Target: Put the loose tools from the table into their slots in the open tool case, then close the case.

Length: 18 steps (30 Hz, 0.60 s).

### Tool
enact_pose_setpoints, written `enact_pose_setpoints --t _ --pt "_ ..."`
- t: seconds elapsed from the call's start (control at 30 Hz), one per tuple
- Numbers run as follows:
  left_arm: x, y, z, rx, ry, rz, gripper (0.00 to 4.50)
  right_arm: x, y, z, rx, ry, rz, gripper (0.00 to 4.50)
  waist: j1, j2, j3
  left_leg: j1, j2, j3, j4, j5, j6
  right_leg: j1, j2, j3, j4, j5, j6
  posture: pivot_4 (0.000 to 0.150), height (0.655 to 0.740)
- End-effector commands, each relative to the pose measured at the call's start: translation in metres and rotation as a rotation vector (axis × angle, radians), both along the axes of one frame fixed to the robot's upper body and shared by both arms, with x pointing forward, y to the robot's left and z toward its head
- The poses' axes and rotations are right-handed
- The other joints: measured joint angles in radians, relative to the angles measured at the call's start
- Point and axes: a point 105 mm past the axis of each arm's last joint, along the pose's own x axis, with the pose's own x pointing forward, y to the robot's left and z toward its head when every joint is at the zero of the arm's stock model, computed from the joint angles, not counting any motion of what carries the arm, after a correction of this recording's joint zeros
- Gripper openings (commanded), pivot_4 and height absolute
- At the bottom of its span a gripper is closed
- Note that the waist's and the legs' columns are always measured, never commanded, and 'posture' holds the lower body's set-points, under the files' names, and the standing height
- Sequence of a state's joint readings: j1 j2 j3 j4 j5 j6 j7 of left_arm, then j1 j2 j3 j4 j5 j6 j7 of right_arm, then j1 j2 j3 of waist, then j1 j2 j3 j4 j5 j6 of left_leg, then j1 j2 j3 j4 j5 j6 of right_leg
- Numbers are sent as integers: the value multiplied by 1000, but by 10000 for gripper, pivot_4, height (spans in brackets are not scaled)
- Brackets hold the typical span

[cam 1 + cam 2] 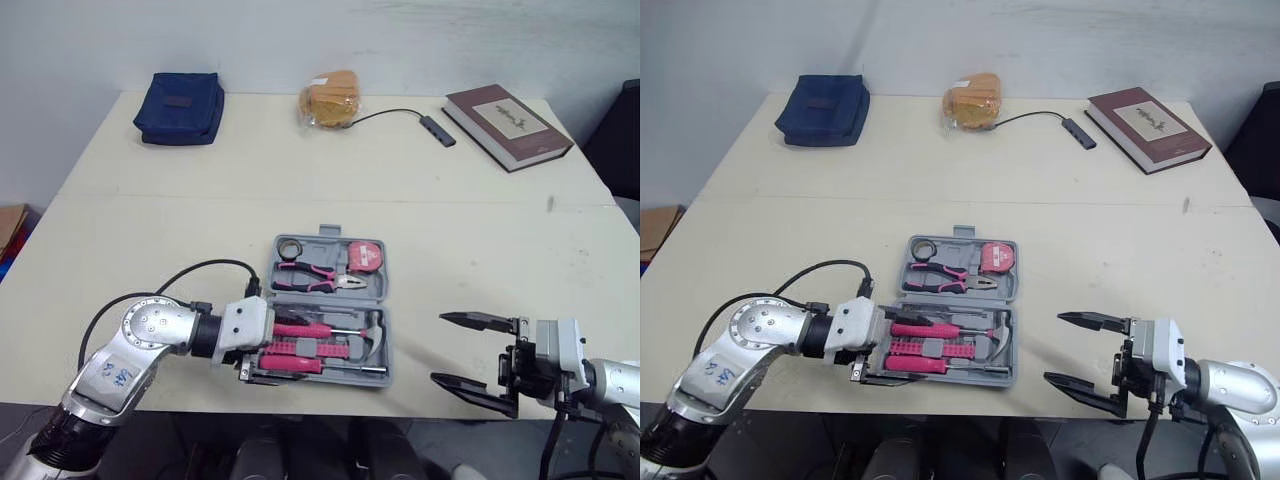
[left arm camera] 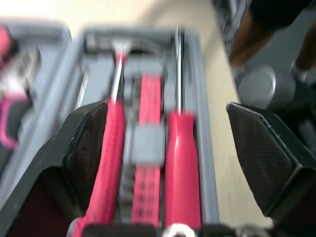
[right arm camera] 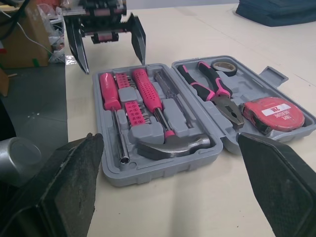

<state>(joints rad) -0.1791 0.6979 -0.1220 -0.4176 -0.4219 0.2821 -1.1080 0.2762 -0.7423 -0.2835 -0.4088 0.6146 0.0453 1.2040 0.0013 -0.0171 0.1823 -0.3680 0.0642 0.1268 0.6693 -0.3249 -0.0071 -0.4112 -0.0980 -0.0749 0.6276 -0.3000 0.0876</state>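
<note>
The grey tool case (image 1: 382, 300) lies open near the table's front edge. Its far half holds pink pliers (image 3: 212, 91), a pink tape measure (image 3: 271, 113) and a tape roll (image 3: 224, 65). The near half holds a pink screwdriver (image 2: 182, 163), a bit holder and a hammer (image 3: 173, 146). My left gripper (image 1: 272, 348) is open at the case's left end, its fingers (image 2: 84, 143) straddling the pink handles without closing on any. To the right of the case, my right gripper (image 1: 440, 348) hangs open over bare table with nothing in it.
Along the back of the table sit a blue pouch (image 1: 180, 108), a bagged bun (image 1: 332, 98), a cabled USB hub (image 1: 437, 130) and a dark red book (image 1: 507, 125). The table's front edge runs just below the case.
</note>
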Motion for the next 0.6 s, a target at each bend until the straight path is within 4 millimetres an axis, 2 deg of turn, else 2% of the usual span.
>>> enact_pose_setpoints --t 0.03,0.13,0.17,0.4,0.6 --pt "-4 5 -5 -13 39 -28 20706 -2 -2 7 -12 -26 -10 45000 -1 0 0 0 0 0 0 0 -1 0 0 0 0 0 0 1500 7400" --pt "-3 2 -18 15 56 -36 4724 -3 -5 5 -20 -21 -24 45000 -1 0 0 0 0 0 0 0 -1 0 1 0 0 0 0 1500 7400" --pt "-3 0 -22 27 60 -42 793 -3 -6 4 -21 -21 -32 45000 0 0 0 0 0 0 0 0 0 0 1 0 0 0 0 1500 7400" --pt "-3 -4 -40 60 133 -31 291 -7 -10 0 -27 -10 -55 45000 0 0 0 0 0 0 0 0 0 0 1 0 0 0 0 1500 7400" --pt "2 1 -63 166 201 38 291 -12 -9 -5 -20 7 -68 45000 0 1 -1 1 0 -1 0 0 0 1 1 -1 0 0 0 1500 7400"
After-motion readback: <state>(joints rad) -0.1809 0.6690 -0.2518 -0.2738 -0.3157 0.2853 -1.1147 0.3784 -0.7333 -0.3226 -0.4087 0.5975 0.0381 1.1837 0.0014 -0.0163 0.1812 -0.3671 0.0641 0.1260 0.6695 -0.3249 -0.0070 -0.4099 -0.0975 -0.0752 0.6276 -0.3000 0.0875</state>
